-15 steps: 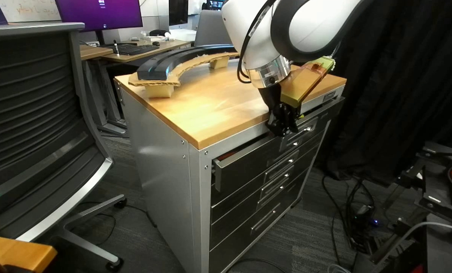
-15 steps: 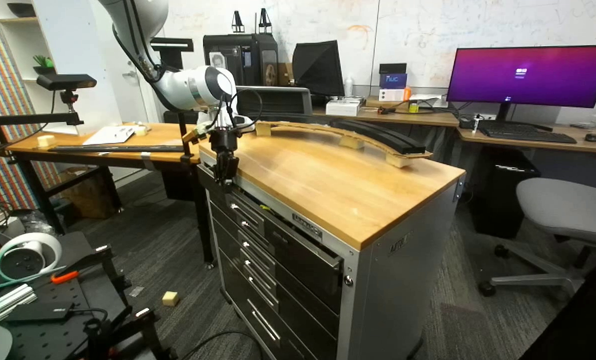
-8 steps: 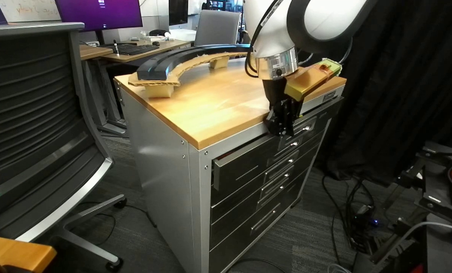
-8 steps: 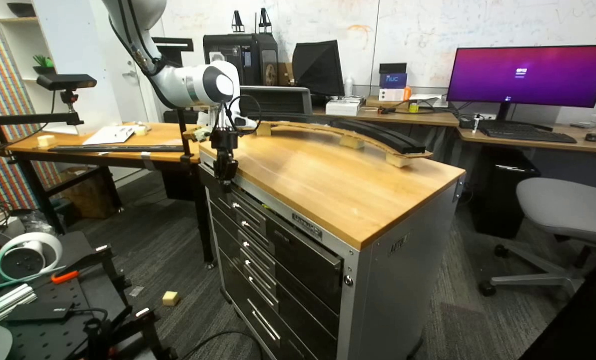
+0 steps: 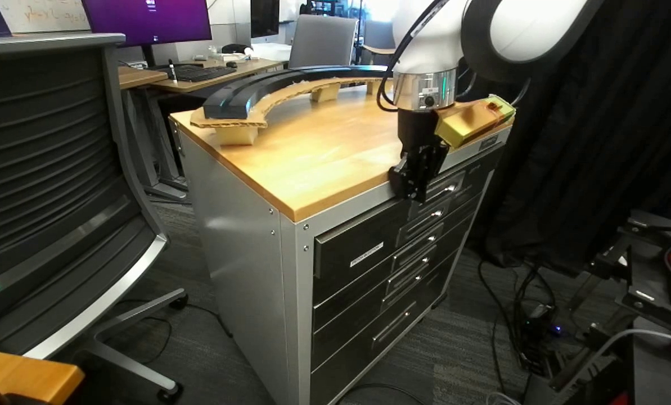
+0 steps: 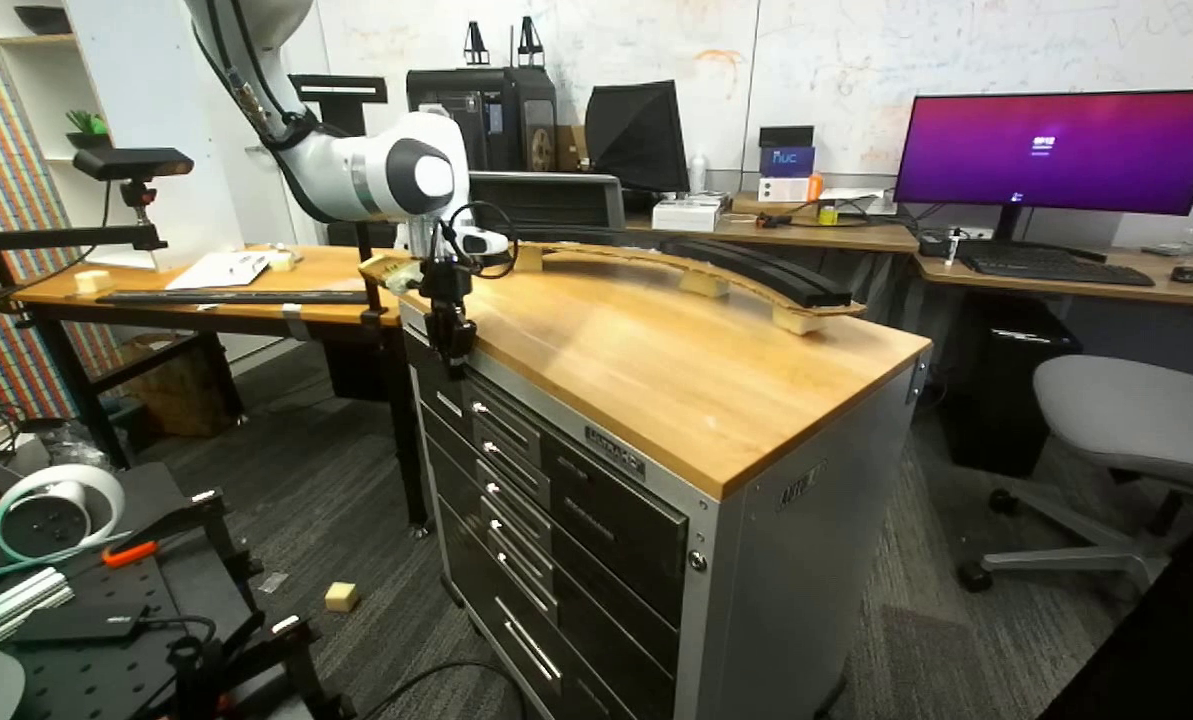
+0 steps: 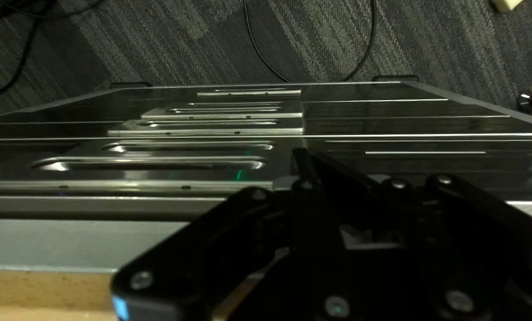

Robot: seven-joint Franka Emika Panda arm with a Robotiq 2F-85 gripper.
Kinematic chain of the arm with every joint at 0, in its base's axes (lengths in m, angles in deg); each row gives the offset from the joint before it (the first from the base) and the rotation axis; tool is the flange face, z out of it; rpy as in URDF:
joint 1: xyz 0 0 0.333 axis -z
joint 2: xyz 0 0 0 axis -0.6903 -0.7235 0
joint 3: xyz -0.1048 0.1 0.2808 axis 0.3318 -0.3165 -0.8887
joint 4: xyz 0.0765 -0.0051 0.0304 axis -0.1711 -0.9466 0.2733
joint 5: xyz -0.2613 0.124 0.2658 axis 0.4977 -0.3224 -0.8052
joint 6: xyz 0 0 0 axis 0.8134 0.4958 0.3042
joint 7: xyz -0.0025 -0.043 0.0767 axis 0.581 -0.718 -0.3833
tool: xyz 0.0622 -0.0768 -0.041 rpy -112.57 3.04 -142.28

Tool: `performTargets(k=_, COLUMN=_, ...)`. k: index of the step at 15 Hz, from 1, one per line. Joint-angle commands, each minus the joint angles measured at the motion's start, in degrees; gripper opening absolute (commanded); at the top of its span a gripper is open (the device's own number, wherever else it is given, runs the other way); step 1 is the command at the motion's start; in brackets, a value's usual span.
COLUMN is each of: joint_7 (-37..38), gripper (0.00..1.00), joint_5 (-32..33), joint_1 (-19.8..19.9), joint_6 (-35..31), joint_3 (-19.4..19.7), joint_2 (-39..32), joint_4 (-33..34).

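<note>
The fingers (image 7: 309, 176) are closed together at the front of the top drawer (image 5: 363, 236), nearly flush below the wooden counter (image 5: 318, 169); in the wrist view, the drawer's handle (image 7: 154, 159) lies at 9 o'clock from them.

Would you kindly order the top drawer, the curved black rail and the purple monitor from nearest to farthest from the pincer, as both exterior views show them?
1. Top drawer: right by the pincer, at the front of the cabinet.
2. Curved black rail: on the cabinet's top, toward its back.
3. Purple monitor: in the background, beyond the cabinet.
</note>
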Motion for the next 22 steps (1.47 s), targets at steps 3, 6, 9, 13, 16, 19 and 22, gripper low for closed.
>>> performTargets(k=3, joint_7=9.24, gripper=0.01, joint_5=7.41, joint_1=-4.05, joint_6=-10.84, joint_3=5.39, joint_2=0.69, joint_4=-3.40)
performTargets(k=6, joint_7=13.72, gripper=0.02, joint_5=11.18, joint_1=-5.92, joint_6=-10.64, joint_3=6.96, joint_2=1.65, joint_4=-4.31)
performTargets(k=9, joint_7=2.98, gripper=0.36, joint_5=3.39, joint_1=-0.35, joint_6=-8.20, joint_3=1.02, joint_2=5.09, joint_4=-5.68)
performTargets(k=13, joint_7=-11.81, gripper=0.68, joint_5=-7.35, joint_1=4.87, joint_6=0.19, joint_3=-3.52, joint_2=13.11, joint_4=-5.85)
performTargets(k=16, joint_7=-16.33, gripper=0.90, joint_5=-9.94, joint_1=5.49, joint_6=11.88, joint_3=-4.21, joint_2=18.23, joint_4=-1.23)
performTargets(k=19, joint_7=-21.01, gripper=1.00, joint_5=-12.13, joint_1=5.74, joint_6=23.98, joint_3=-5.50, joint_2=23.71, joint_4=3.83)
performTargets(k=22, joint_7=-19.34, gripper=1.00, joint_5=-11.52, joint_1=5.67, joint_6=23.47, joint_3=-5.64, joint_2=23.37, joint_4=4.56)
